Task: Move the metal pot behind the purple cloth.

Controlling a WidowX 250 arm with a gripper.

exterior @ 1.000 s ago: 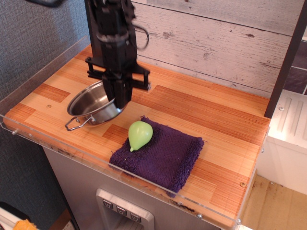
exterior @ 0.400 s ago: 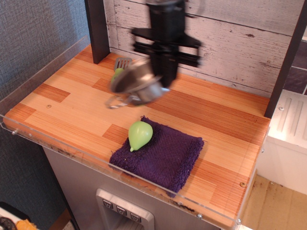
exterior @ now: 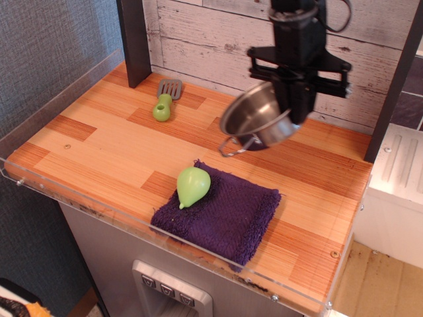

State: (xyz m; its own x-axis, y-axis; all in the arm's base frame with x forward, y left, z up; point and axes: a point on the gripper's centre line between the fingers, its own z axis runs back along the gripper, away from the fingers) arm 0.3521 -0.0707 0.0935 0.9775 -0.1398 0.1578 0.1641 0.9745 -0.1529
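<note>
On the striped wooden counter (exterior: 99,145) below my black gripper (exterior: 295,109), I clamp the rim of the shiny, empty round metal pot (exterior: 256,122), tilted in mid-air. The folded purple terry cloth (exterior: 228,211) lies down-left of me, carrying a green pear-shaped toy (exterior: 192,185).

green pear (exterior: 192,185) | green-handled spatula (exterior: 164,100), back left | wooden counter (exterior: 99,145)

Toy kitchen: wooden counter (exterior: 132,142), spatula (exterior: 164,99).

Shiny silver metal pot (exterior: 256,119), dark purple cloth (exterior: 225,211), pale green pear-like thing (exterior: 192,185), striped orange wood table (exterior: 106,148)
</note>
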